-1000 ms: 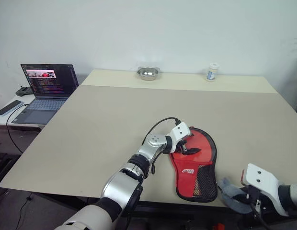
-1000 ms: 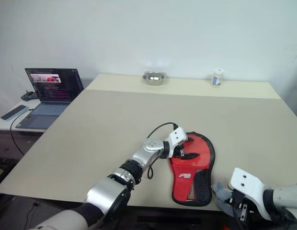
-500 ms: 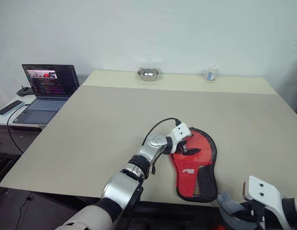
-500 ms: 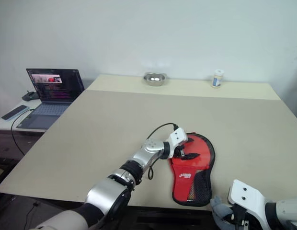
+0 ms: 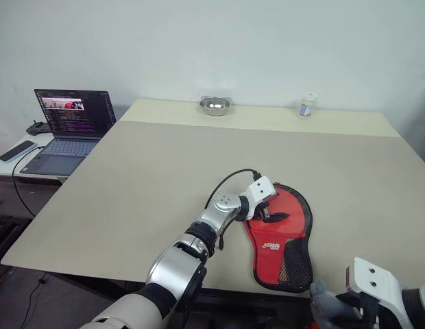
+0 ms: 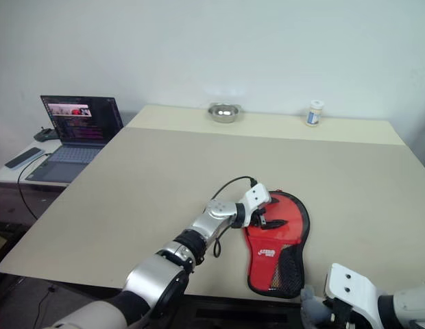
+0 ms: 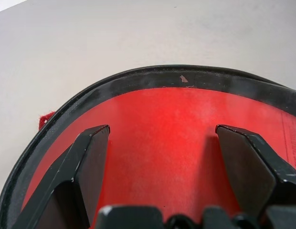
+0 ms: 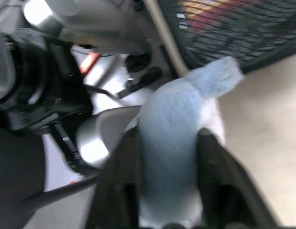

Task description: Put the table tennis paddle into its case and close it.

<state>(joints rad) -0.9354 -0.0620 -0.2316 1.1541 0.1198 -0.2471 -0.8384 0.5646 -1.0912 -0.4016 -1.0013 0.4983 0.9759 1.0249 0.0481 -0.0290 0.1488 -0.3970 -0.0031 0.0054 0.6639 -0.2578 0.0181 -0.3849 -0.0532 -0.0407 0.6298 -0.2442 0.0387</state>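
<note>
Case [image 5: 280, 238] lay flat on the table [image 5: 151, 171], close to the near edge and right of centre. Long axis ran near-to-far: round head away from us, narrow mesh-pocket end at the table edge.

Table tennis paddle [image 5: 286, 209] looked to be inside. We saw red face through the clear front, and red-yellow stripes behind the mesh in the right wrist view. We read insertion as done and closing as what was left. We couldn't make out the zip pull or how far the zip had run.

Key relation: the case head sat directly under the left gripper [image 5: 271, 211]. The handle end pointed back toward the right gripper [image 5: 336, 312], which was off the table, below its near edge and just beside that end.

Left arm reached across from the left, wrist angled slightly down. Its fingers [image 7: 86, 162] were spread wide over the red face with the black trim arcing just beyond the tips. They were clamping nothing, and looked more like pinning the case flat.

Right gripper had a pale blue soft thing [image 8: 176, 143] sitting in it. It was gripped.

Our guess was that the left pins the head while the right pulls the zip at the edge. The right uses that blue thing, attached to the zip, to pull it.
</note>
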